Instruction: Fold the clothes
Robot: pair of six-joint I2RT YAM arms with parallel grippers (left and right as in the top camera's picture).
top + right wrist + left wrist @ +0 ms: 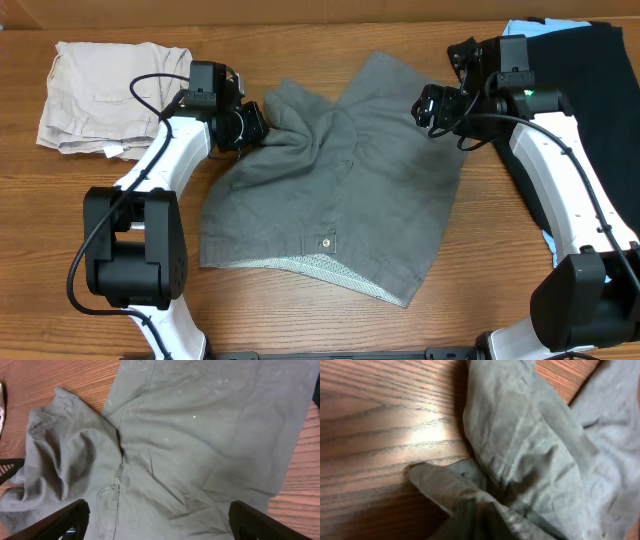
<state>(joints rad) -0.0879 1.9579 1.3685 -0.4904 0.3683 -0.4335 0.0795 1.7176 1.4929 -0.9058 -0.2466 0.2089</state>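
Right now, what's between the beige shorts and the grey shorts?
In the overhead view, the left gripper and its wrist, shut on a bunched leg of the grey shorts; the rest toward the beige shorts is bare table.

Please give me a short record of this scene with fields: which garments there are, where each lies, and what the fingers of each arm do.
grey shorts: spread mid-table, waist toward the arm bases, one leg bunched up
left fingers: shut on the bunched leg of the grey shorts
right fingers: open over the other leg, gripping nothing
beige shorts: folded, far left corner
black garment: far right, partly under the right arm
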